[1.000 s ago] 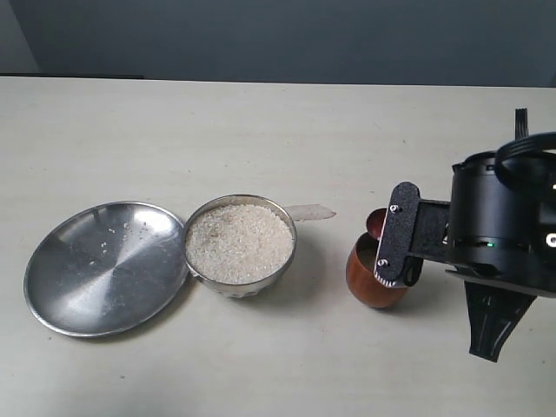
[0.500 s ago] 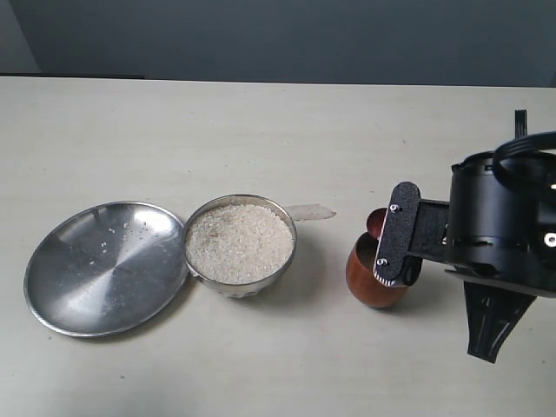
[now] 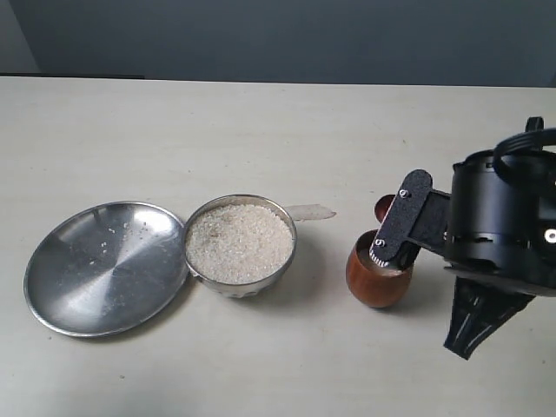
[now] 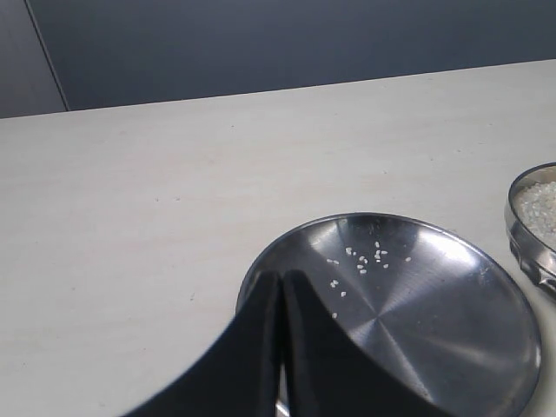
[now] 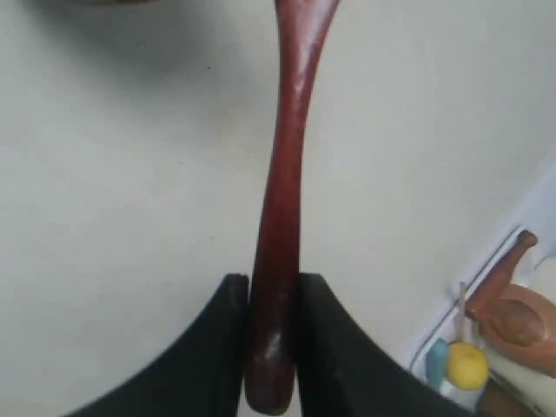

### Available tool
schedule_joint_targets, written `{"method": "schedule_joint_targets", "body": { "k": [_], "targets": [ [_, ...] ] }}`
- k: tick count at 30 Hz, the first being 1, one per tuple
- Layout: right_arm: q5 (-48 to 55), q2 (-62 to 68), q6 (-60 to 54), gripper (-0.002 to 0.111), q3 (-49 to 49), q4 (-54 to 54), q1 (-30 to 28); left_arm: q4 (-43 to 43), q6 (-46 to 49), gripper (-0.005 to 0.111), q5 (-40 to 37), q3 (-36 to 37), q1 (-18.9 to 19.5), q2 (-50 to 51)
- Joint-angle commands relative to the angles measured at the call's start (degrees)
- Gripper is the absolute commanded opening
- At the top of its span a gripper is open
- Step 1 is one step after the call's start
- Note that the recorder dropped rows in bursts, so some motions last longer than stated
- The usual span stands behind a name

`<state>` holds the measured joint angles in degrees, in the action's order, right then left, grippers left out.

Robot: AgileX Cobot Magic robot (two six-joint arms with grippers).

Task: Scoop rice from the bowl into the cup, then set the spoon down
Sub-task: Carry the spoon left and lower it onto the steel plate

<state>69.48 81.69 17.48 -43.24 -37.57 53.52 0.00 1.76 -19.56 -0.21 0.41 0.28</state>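
The steel bowl (image 3: 241, 276) stands mid-table, filled with white rice (image 3: 239, 241). To its right is the reddish-brown wooden cup (image 3: 373, 287), with pale grains showing inside it. My right gripper (image 3: 396, 229) hangs tilted over the cup's mouth, shut on the wooden spoon; the spoon's head (image 3: 383, 207) pokes out behind the cup. In the right wrist view the spoon's handle (image 5: 285, 165) runs straight out from between the shut fingers of the right gripper (image 5: 273, 285). My left gripper (image 4: 282, 291) is shut and empty, hovering short of the flat plate.
A shallow steel plate (image 3: 61, 287) touches the bowl's left side and carries a few stray grains (image 4: 365, 258). A small clear scrap (image 3: 311, 211) lies beside the bowl. The bowl's rim (image 4: 514, 221) shows at the left wrist view's edge.
My right gripper has tipped over the cup, its finger now slanted. The spoon's head has swung slightly up and right. Bowl, plate and cup have stayed put.
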Motion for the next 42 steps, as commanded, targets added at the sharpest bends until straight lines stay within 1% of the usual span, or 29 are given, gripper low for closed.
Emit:
{"method": "schedule_joint_targets", "body": {
  "k": [1,4,8,11,13,19,24,29,32,36,42],
  "targets": [
    [-5.8,-0.5,4.7,-0.001,-1.8,4.1,0.2,-0.4,-0.2,0.000,0.4,0.2,0.1,-0.3],
    [-12.8,-0.8,6.2,-0.001,-4.0,9.4,0.2,-0.4,-0.2,0.000,0.4,0.2,0.1,-0.3],
    [-26.8,-0.8,6.4,-0.001,-6.8,20.7,0.2,-0.4,-0.2,0.000,0.4,0.2,0.1,-0.3],
    [-34.6,-0.2,1.9,-0.001,-8.1,29.8,0.2,-0.4,-0.2,0.000,0.4,0.2,0.1,-0.3],
    [-37.4,0.9,-2.7,-0.001,-9.3,35.8,0.2,-0.4,-0.2,0.000,0.4,0.2,0.1,-0.3],
    [-38.5,7.9,-10.8,-0.001,-15.2,46.6,0.2,-0.4,-0.2,0.000,0.4,0.2,0.1,-0.3],
    [-38.9,14.4,-16.0,-0.001,-21.0,52.0,0.2,-0.4,-0.2,0.000,0.4,0.2,0.1,-0.3],
    [-38.9,20.3,-18.3,-0.001,-26.6,54.8,0.5,-0.4,-0.2,0.000,0.4,0.2,0.1,-0.3],
    [-39.0,23.8,-19.0,-0.001,-30.5,54.8,1.9,-0.4,-0.2,0.000,0.4,0.2,0.1,-0.3],
    [-39.6,27.9,-19.0,-0.001,-35.4,55.0,3.1,-0.4,-0.2,0.000,0.4,0.2,0.1,-0.3],
    [-39.3,32.5,-19.0,-0.001,-40.5,57.3,3.3,-0.4,-0.2,0.000,0.4,0.2,0.1,-0.3]
  ]
}}
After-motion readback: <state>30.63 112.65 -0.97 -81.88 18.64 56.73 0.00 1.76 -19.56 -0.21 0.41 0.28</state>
